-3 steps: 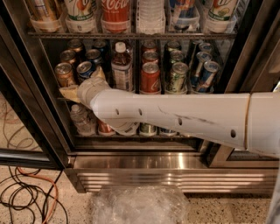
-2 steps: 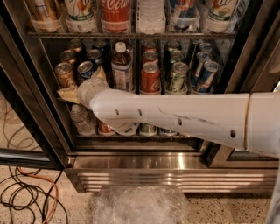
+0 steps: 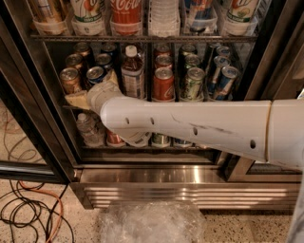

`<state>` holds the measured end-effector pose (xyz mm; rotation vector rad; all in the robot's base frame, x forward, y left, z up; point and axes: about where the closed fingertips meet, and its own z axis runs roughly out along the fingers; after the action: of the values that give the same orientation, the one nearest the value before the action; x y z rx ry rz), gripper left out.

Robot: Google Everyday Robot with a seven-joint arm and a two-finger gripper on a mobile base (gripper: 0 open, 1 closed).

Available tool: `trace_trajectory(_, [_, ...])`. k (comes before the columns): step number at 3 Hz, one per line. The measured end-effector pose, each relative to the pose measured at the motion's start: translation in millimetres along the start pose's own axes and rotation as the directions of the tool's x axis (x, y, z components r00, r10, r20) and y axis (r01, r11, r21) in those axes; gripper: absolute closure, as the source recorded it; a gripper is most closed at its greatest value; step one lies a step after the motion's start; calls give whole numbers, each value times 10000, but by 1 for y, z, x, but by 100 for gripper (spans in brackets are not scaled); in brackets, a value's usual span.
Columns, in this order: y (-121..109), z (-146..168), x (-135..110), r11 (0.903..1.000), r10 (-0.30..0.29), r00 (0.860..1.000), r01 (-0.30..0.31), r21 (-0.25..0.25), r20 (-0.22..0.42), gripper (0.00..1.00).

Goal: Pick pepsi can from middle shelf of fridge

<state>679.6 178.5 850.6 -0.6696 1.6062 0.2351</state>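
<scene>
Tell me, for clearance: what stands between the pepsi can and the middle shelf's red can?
A white-capped bottle, per camera view; the hand is by the pepsi can.

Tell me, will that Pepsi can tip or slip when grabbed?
Likely stiff but slippery: the pepsi can looks like smooth metal. Upright and round, it could tip or roll if nudged. Cans crowd it on the middle shelf, so the pincer, close by, might bump them.

Matt tan gripper (image 3: 83, 98) by shiny metal cans (image 3: 71, 80), L; glossy ribbed steel fridge (image 3: 156, 192) base.

"coca-cola" on a red bottle (image 3: 126, 14)
</scene>
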Motion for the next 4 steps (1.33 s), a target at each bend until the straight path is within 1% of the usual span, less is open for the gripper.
trace_trajectory(1, [-22, 4, 7, 9974, -178, 9997, 189, 697, -155, 4])
trace_trajectory(2, [-35, 11, 21, 9954, -89, 9992, 126, 952, -398, 6])
trace_trajectory(3, [-42, 11, 28, 9937, -36, 9988, 91, 1119, -490, 25])
trace_trajectory(4, [-43, 9, 29, 9938, 15, 9989, 38, 1109, -470, 48])
